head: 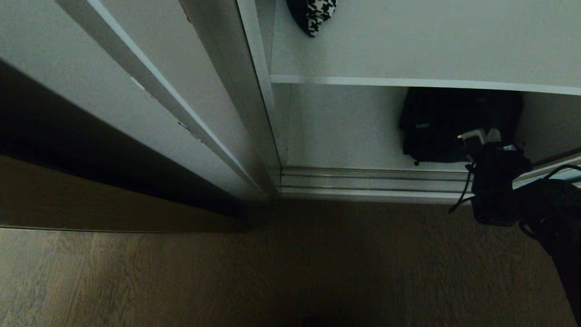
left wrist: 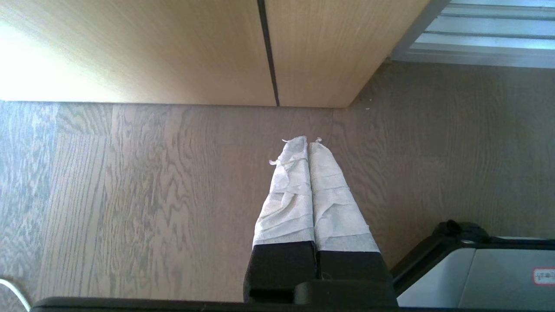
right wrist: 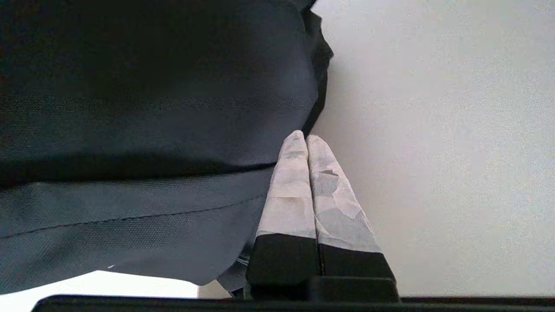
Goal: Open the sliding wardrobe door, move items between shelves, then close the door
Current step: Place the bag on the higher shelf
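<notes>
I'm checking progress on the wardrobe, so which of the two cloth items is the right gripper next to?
The black fabric bag on the lower shelf; the right gripper, shut, sits right beside it. The houndstooth cloth piece lies apart on the upper shelf.

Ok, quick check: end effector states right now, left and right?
Left end effector: closed, empty, parked above the floor.
Right end effector: closed, beside the black bag on the bottom shelf; whether it pinches fabric cannot be told.
</notes>
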Tool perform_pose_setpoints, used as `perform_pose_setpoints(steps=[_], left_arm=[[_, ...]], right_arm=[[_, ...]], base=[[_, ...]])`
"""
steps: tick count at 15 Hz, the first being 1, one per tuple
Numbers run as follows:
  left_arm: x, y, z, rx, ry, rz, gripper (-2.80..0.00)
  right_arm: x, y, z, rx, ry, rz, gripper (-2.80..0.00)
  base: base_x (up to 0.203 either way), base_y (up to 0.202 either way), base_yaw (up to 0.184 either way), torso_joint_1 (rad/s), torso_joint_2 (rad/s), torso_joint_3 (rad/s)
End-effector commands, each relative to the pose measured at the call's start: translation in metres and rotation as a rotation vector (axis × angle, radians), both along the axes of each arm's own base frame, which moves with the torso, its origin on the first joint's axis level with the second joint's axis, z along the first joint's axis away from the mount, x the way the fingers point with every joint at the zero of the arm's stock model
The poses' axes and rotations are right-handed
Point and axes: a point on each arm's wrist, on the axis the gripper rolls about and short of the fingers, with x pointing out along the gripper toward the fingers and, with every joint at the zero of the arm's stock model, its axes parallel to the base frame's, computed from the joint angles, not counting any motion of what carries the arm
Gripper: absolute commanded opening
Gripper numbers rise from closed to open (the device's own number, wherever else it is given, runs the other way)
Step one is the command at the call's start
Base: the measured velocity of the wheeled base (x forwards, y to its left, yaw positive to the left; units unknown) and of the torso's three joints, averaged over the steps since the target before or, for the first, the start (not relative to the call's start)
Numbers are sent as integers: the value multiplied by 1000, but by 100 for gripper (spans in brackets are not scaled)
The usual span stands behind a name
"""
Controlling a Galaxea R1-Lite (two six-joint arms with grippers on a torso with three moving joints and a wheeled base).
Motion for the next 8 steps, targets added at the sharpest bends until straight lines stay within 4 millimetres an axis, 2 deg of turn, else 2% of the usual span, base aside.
perform_pose_setpoints(steps=[1,4,8], left_arm=[[0,0,0,0,1,1,-280],[0,0,0,0,1,1,-280],[0,0,0,0,1,1,-280]], right_arm=[[3,-2,1,14,-33,-38,-280],[3,-3,-4,85,-49,-86,-280],[2,-9,-21,158,-57,-130,-280]], base=[[0,0,0,0,0,0],[0,0,0,0,0,0],[0,0,0,0,0,0]])
